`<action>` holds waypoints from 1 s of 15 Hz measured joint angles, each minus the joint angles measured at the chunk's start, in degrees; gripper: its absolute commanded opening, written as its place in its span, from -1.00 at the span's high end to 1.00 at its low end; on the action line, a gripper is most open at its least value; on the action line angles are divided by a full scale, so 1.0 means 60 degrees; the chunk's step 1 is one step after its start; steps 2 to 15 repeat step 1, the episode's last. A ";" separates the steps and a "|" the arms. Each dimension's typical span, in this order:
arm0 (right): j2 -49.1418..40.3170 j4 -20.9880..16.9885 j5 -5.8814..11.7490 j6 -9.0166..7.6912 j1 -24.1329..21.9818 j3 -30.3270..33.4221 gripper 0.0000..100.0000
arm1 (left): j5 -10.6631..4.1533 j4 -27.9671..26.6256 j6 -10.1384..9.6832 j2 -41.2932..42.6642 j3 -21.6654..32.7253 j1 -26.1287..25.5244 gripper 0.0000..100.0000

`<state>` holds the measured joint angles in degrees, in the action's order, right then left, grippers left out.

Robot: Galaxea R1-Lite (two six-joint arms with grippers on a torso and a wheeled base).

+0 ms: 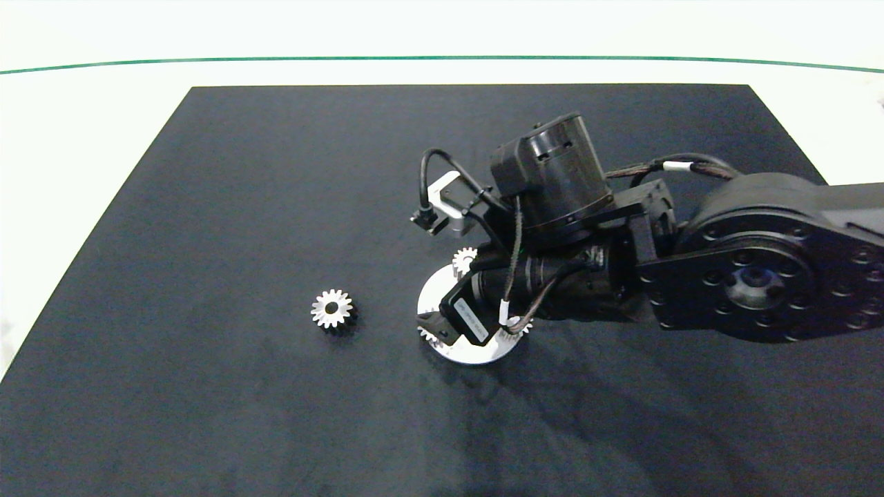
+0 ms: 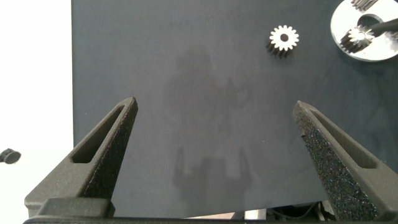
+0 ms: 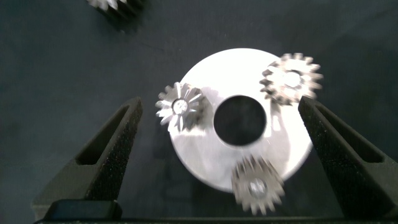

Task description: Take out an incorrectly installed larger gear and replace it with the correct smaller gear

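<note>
Larger gear (image 3: 180,107): star-toothed and shiny, it sits at the rim of the round silver disc (image 3: 211,158), between the right gripper's spread fingers.
Dark mat (image 1: 242,207): covers most of the pale table (image 1: 83,138).
Right arm (image 1: 746,269): reaches in from the right edge of the head view, over the disc.
Right gripper (image 3: 224,158): poised above the disc, fingers wide apart, holding nothing.
Left gripper (image 2: 214,155): fingers spread over bare mat, well apart from the disc, holding nothing.
Disc: carries two stubby-toothed gears (image 3: 291,78) at its rim around a dark central hole (image 3: 239,120).
Smaller gear (image 1: 332,308): lies alone on the mat, near the disc, untouched.
</note>
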<state>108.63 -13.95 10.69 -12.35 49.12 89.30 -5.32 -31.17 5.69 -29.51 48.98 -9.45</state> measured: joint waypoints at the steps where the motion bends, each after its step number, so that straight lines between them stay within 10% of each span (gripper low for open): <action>1: -0.0309 -0.0004 0.0091 0.0014 0.0051 -0.0146 -1.00 | -0.0018 -0.0004 0.0000 0.0004 -0.0043 0.0014 -1.00; 15: -0.0309 -0.0004 0.0091 0.0014 0.0051 -0.0146 -1.00 | -0.0018 -0.0004 0.0000 0.0004 -0.0043 0.0014 -1.00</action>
